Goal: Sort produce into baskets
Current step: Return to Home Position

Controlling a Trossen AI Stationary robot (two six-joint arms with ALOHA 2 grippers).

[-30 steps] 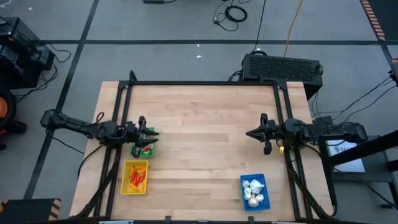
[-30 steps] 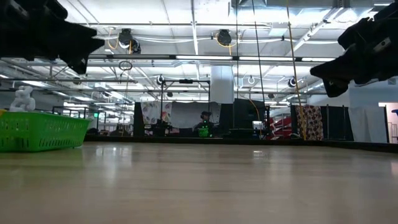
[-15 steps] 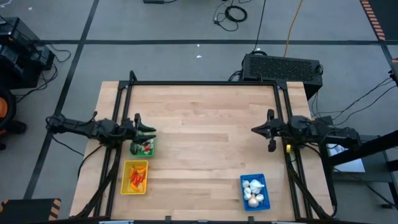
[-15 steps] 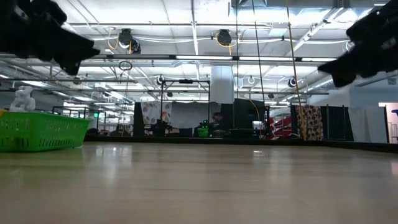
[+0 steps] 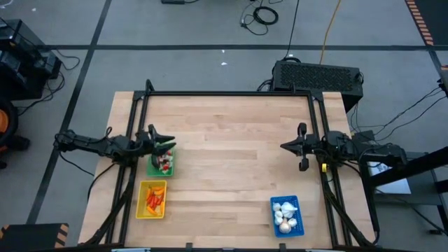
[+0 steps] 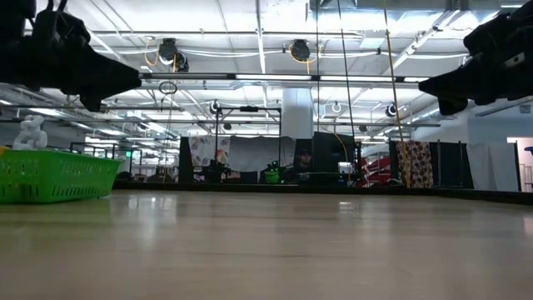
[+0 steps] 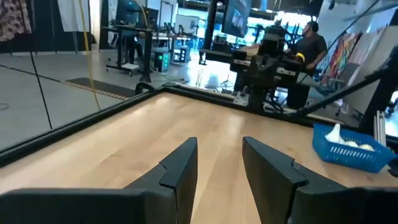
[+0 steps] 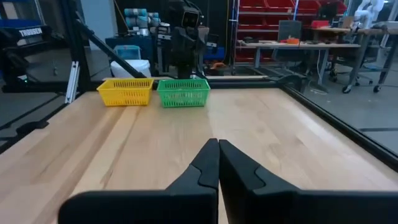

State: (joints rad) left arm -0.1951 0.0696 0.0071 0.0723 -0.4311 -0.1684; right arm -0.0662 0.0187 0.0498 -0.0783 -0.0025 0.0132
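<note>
The pale wooden desk (image 5: 231, 168), framed by black rails (image 5: 231, 94), stands in a large hall with strip lights overhead and shelving and workstations beyond it. The desk's middle is bare wood.

Three baskets sit near its edges. The green basket (image 5: 161, 164) is on the left side and holds small red and white bits (image 5: 164, 161). The yellow basket (image 5: 152, 199) lies just beside it, nearer the front edge, with orange and red pieces (image 5: 155, 200) inside. The blue basket (image 5: 285, 215) sits well apart at the front right and is filled with white bulbs (image 5: 284, 216).

The left claw (image 5: 159, 141) hangs over the far edge of the green basket, raised clear of the desk. Its two fingers (image 7: 180, 171) are spread with nothing between them. The right claw (image 5: 301, 147) hovers over the right side of the desk, pointing inward, well away from the blue basket. Its fingers (image 8: 208, 163) are pressed together and hold nothing.

Behind the right arm, a standing person (image 7: 309, 45) shows in the left wrist view.
</note>
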